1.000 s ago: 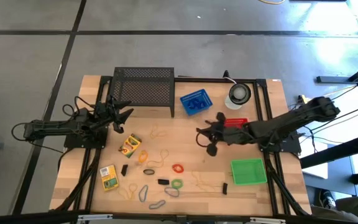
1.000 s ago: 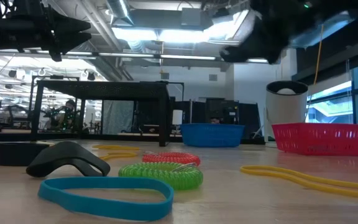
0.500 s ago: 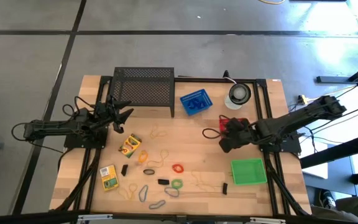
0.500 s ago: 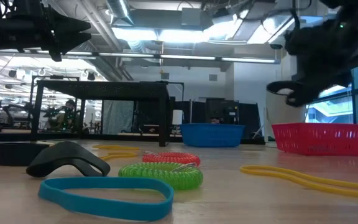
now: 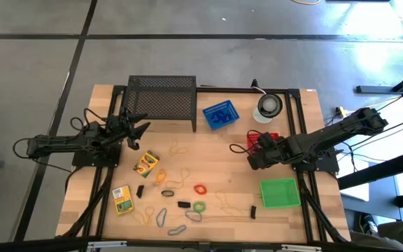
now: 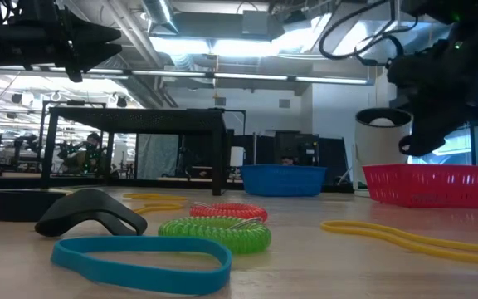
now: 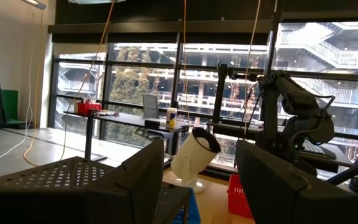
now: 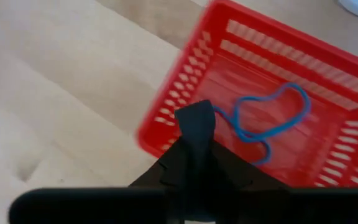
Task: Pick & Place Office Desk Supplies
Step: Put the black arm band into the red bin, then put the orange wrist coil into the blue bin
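- Right wrist view: my right gripper [image 8: 196, 124] hangs over the red basket [image 8: 166, 124], jaws near-closed and empty; blue rubber band [image 8: 269, 118] lies inside.
- Bands on the table [image 5: 208, 171] (light, limp): pinch one strand.
- Left gripper [image 5: 137, 126] waits part open beside the wire-mesh rack [image 5: 161, 98].
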Available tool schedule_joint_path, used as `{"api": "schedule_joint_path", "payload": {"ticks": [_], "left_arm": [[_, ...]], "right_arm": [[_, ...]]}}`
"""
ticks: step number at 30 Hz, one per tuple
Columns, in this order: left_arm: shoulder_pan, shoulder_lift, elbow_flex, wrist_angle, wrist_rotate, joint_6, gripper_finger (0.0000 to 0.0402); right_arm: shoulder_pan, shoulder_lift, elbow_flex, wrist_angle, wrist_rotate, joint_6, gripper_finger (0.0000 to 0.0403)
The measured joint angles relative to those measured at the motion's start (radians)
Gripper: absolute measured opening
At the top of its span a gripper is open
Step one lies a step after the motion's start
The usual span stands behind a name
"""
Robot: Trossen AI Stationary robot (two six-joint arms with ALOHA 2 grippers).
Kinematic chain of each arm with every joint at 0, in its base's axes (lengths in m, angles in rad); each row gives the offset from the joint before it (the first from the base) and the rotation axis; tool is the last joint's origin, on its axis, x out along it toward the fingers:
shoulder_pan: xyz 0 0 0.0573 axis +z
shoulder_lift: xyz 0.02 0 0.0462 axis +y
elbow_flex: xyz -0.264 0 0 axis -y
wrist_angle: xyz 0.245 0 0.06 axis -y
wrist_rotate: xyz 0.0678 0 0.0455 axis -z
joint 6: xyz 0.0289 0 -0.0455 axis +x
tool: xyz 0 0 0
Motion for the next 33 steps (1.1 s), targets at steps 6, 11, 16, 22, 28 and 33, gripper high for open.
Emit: {"api": "schedule_joint_path", "payload": {"ticks": [6,11,16,22,28,33], "left_arm": [[0.000,0.000,0.000,0.000,0.000,0.000,0.0194],[0.000,0.000,0.000,0.000,0.000,0.000,0.0194],[0.000,0.000,0.000,0.000,0.000,0.000,0.0194],[0.000,0.000,0.000,0.000,0.000,0.000,0.0194],[0.000,0.000,0.000,0.000,0.000,0.000,0.0194],[0.000,0.000,0.000,0.000,0.000,0.000,0.0194]], "right_arm": [[0.000,0.000,0.000,-0.090,0.001,0.082,0.0084],[0.000,0.000,0.000,-0.094,0.039,0.086,0.0119],[0.000,0.000,0.000,-0.094,0.061,0.086,0.0158],[0.000,0.000,0.000,-0.081,0.080,0.083,0.0190],[0.000,0.000,0.000,-0.059,0.080,0.082,0.0188],[0.000,0.000,0.030,-0.038,0.080,0.019,0.0177]]}}
